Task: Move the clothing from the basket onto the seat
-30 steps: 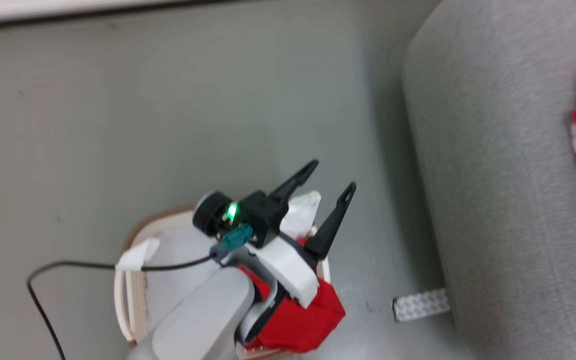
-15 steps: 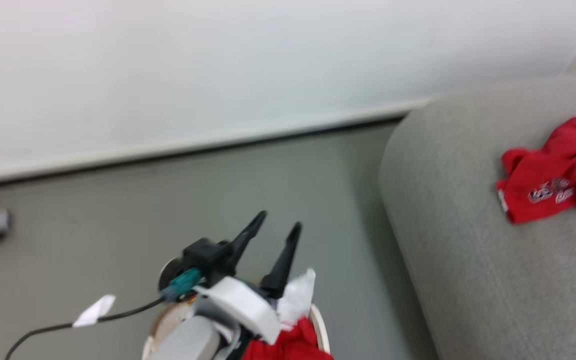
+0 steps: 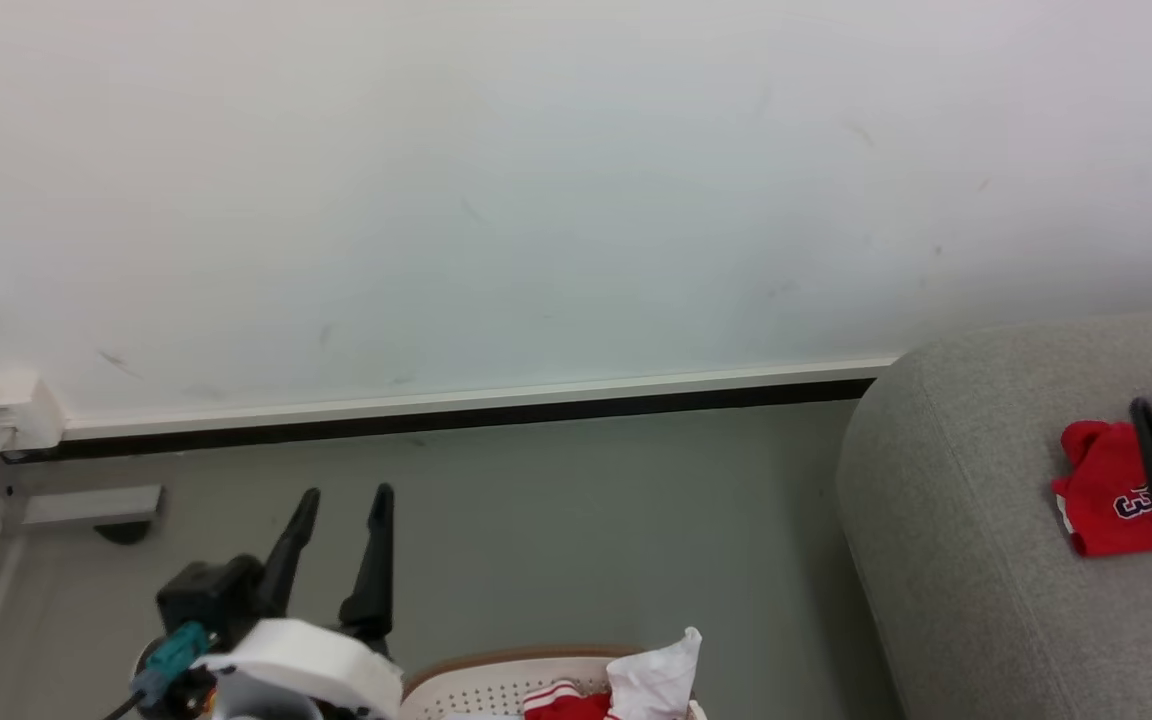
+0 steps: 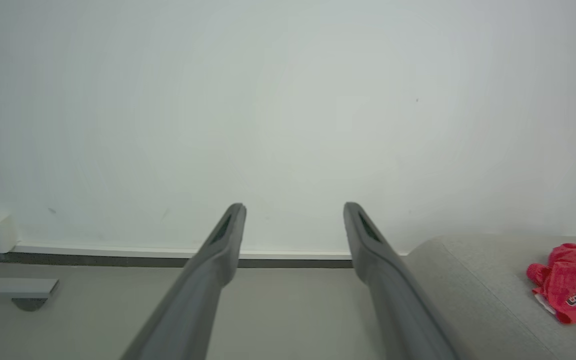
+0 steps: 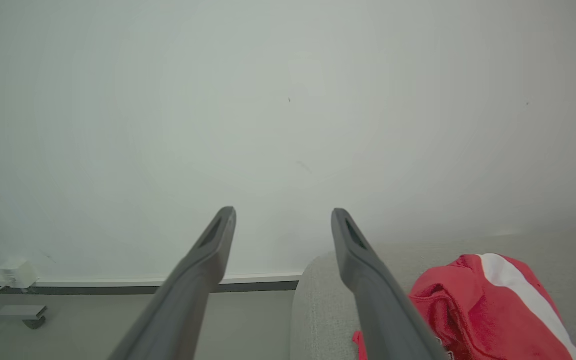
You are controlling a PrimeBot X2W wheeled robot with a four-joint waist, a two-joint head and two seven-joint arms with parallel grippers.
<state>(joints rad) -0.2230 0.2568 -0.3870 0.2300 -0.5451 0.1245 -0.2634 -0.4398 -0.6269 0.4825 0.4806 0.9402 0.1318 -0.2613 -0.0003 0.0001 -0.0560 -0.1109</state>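
Near the robot, at the bottom of the head view, the basket (image 3: 496,682) stands on the floor (image 3: 556,520) with clothing (image 3: 558,702) in it: a red piece with white striped trim, and a crumpled white piece (image 3: 661,672) touching it on the right. To the right stands the seat (image 3: 946,520), and a red jersey (image 3: 1106,490) with dark lettering already lies on its cushion, well apart from the basket.

The left gripper (image 3: 344,495) is raised left of the basket, pointing toward the far wall (image 3: 576,200). Its jaws are parted with nothing between them. The right gripper (image 5: 283,214) hangs over the seat just beside the jersey, its jaws likewise spread and empty.

Judging from this, one garment is delivered and the task sits between a drop-off and the next pick. The next move calls for bending back down toward the basket, lowering spread jaws onto a raised fold of the red piece, and closing on cloth alone. The perforated wall and the rim should stay clear of the grip.
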